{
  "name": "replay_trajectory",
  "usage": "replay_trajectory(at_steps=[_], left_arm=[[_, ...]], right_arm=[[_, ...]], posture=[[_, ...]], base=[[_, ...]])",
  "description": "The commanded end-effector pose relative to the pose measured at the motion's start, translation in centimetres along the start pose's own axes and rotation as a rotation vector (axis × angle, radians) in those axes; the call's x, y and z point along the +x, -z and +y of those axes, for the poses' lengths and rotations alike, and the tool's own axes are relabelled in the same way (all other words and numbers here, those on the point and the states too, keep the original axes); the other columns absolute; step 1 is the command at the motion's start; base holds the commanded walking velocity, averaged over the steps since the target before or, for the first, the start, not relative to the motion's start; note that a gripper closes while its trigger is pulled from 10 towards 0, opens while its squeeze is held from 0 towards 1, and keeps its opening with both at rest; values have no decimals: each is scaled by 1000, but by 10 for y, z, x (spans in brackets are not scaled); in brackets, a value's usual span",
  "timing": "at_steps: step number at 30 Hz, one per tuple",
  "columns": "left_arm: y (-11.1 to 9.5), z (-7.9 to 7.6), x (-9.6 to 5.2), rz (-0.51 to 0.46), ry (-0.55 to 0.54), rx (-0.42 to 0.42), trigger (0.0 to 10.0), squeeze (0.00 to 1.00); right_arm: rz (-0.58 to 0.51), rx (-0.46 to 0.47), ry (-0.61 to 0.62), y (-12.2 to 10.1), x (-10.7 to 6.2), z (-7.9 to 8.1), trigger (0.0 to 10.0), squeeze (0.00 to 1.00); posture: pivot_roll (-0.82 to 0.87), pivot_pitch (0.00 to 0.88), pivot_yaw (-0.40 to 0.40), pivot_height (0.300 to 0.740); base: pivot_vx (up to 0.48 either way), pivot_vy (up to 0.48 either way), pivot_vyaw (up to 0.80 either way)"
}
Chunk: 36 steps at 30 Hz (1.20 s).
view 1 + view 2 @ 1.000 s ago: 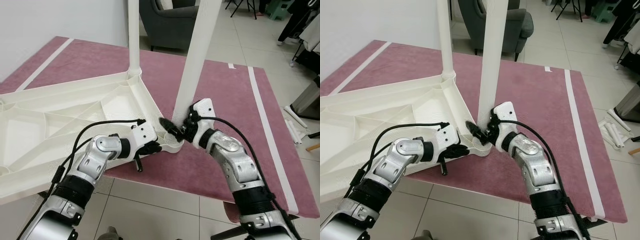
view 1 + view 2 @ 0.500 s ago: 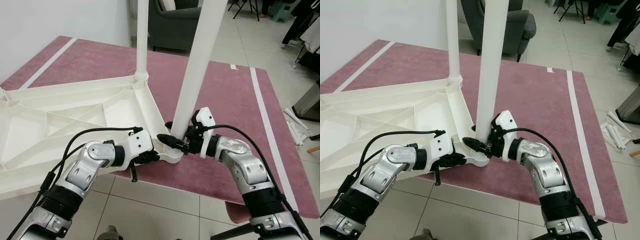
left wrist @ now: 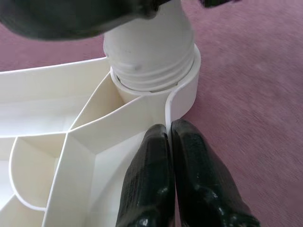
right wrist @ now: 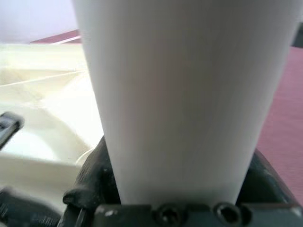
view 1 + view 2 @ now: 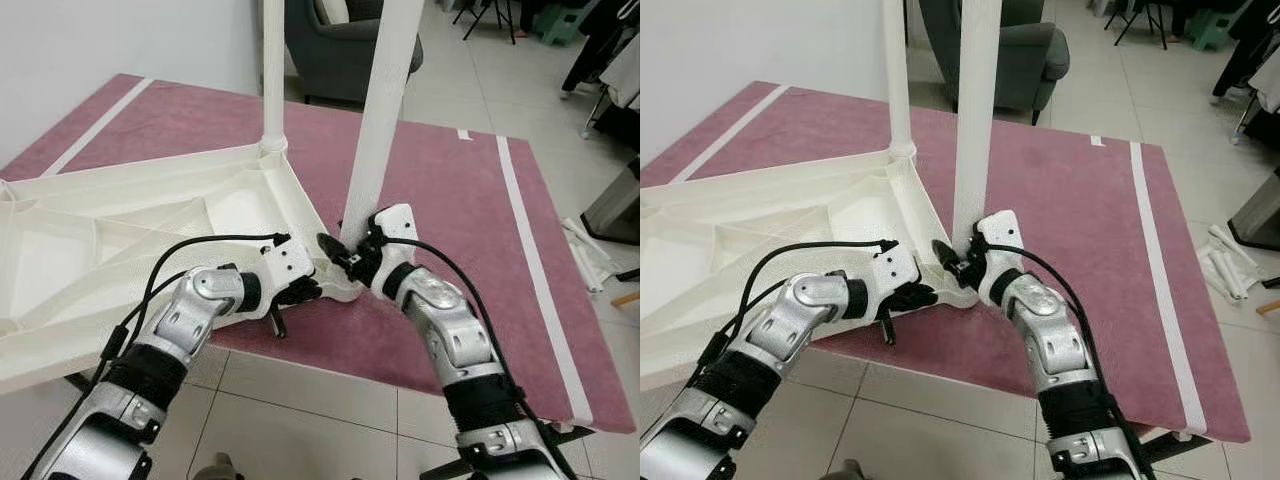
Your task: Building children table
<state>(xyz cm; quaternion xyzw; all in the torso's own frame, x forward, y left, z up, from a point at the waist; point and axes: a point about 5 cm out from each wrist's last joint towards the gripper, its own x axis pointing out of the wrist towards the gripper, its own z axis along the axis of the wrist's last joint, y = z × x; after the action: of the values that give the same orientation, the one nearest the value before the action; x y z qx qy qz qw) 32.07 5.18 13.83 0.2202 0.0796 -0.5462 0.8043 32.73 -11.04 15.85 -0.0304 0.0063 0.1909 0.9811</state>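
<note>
Since the earlier frames the right hand [image 5: 352, 262] has swung round the base of the near leg [image 5: 381, 110], its wrist now lying closer in towards the tabletop corner, and the leg stands a little more upright. That hand clasps the leg just above the socket, fingers on either side of the white tube. The left hand [image 3: 171, 142] has its fingers pressed together, tips pinching or bracing the thin corner rim beside the socket [image 3: 156, 90]. Threads are exposed at the leg's foot, so the judgement is that the leg is partly screwed in, not seated. The upturned tabletop [image 5: 130, 225] lies ribs-up on the pink rug [image 5: 450, 200]; a second leg [image 5: 273, 70] stands fitted at the far corner. Next move: regrip and turn further, keeping the tube square while the left hand steadies the corner.
</note>
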Motion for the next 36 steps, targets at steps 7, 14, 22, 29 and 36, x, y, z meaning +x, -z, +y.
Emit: replay_trajectory(at_steps=[7, 14, 22, 29, 36], left_arm=[[-39, 18, 22, -91, -79, 89, 10000, 0], [-41, 27, 26, -81, -138, 89, 10000, 0], [-36, 23, 21, -89, -94, 106, 10000, 0], [-27, 5, 6, -103, 80, 153, 10000, 0], [-15, -20, -20, -84, 276, 233, 10000, 0]], right_arm=[[145, 24, 447, 27, -1, -15, 0, 0], [88, 24, 450, 19, 3, -8, 10000, 90], [-63, 65, 68, -7, 2, 9, 10000, 0], [-88, -53, -347, -24, -29, 6, 10000, 0], [27, -165, -484, -14, -47, -17, 10000, 0]], posture=[[134, 14, -2, 740], [133, 13, -4, 740], [137, 13, -8, 740], [136, 13, -11, 740], [142, 13, -14, 740]], base=[[0, 0, 0], [0, 0, 0], [0, 0, 0], [0, 0, 0], [0, 0, 0]])
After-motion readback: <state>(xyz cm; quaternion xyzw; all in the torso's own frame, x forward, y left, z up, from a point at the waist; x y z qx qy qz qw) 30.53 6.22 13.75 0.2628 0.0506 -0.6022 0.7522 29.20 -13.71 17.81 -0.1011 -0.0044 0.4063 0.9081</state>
